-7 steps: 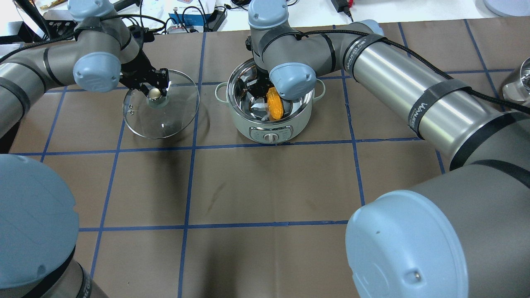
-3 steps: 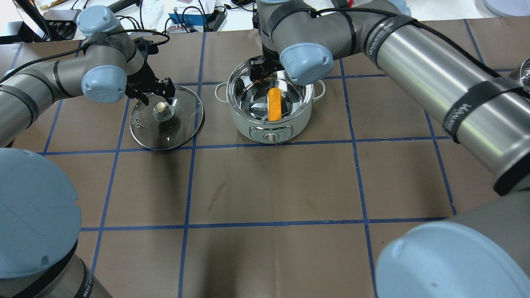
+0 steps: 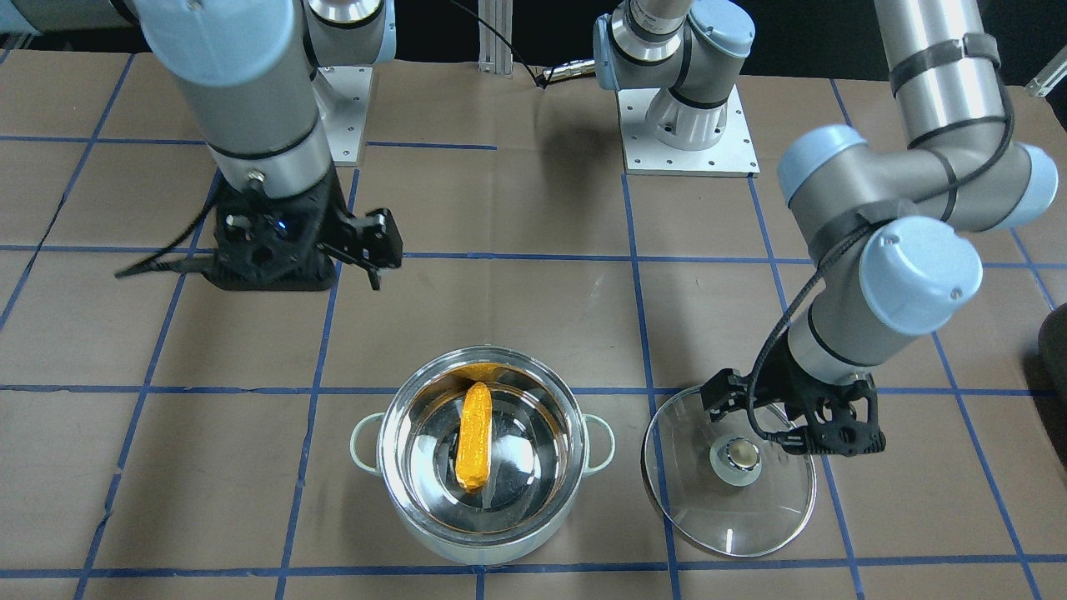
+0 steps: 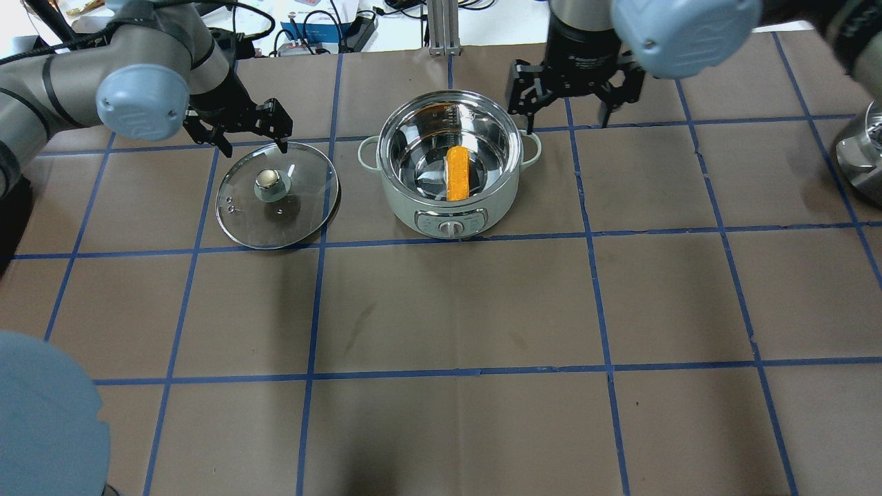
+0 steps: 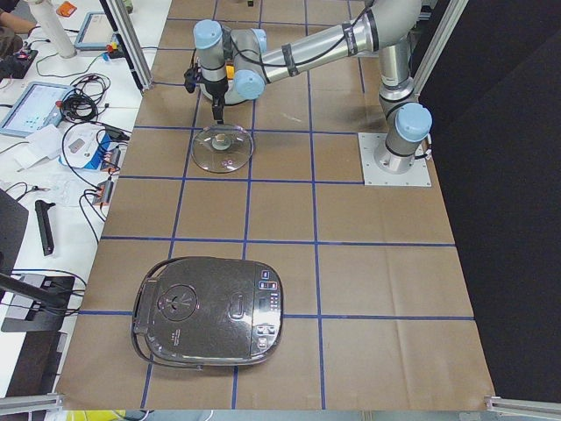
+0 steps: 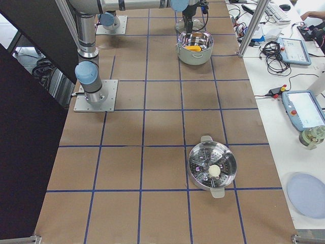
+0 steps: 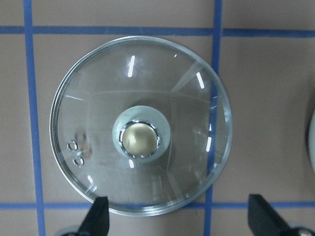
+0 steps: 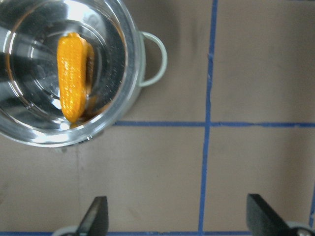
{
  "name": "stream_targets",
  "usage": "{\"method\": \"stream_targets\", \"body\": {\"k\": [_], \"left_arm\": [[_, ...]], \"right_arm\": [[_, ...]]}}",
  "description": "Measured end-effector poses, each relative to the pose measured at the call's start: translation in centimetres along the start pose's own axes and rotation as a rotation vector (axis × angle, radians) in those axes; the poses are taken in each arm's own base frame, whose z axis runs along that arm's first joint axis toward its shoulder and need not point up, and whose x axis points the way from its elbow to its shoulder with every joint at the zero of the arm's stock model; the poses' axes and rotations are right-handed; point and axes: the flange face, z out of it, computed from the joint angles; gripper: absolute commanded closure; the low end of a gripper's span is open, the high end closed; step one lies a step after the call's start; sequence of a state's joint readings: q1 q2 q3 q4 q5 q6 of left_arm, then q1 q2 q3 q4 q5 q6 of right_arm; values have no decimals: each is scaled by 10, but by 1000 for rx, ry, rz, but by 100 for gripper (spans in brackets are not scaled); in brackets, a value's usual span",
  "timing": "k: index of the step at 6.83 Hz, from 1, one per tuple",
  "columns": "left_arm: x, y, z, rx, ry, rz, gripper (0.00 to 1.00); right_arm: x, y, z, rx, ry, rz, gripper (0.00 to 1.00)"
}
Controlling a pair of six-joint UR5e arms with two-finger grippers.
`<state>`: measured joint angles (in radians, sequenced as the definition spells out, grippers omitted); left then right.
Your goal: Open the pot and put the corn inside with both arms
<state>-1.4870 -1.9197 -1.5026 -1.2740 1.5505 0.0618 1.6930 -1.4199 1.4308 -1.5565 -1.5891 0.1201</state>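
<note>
The pot (image 4: 428,215) stands open at the table's far middle, and the corn (image 4: 456,173) lies flat on its bottom. Both also show in the front view, the pot (image 3: 467,546) with the corn (image 3: 475,437), and in the right wrist view, the pot (image 8: 132,59) with the corn (image 8: 71,76). The glass lid (image 4: 275,207) rests on the table left of the pot. My left gripper (image 4: 253,143) is open and empty, above the lid's far edge (image 7: 140,64). My right gripper (image 4: 566,114) is open and empty, raised beyond the pot's right handle.
A rice cooker (image 5: 210,307) sits at the table's left end. A steamer pot (image 6: 212,168) sits at the right end and shows at the overhead view's right edge (image 4: 861,151). Cables and devices lie beyond the far edge.
My right gripper let go of the corn, rose out of the pot and moved right. My left gripper set the lid flat, released its knob and drew back.
</note>
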Motion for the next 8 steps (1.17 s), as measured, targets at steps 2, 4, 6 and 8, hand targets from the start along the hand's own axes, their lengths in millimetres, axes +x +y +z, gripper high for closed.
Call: {"method": "stream_targets", "body": {"k": [2, 4, 6, 8], "left_arm": [[50, 45, -95, 24, 1, 51, 0], [62, 77, -134, 25, 2, 71, 0], [60, 87, -142, 24, 4, 68, 0], [56, 92, -140, 12, 0, 63, 0]], "right_arm": [[41, 50, 3, -8, -7, 43, 2], [48, 53, -10, 52, -3, 51, 1], [46, 48, -25, 98, -8, 48, 1], [44, 47, -28, 104, -13, 46, 0]]}}
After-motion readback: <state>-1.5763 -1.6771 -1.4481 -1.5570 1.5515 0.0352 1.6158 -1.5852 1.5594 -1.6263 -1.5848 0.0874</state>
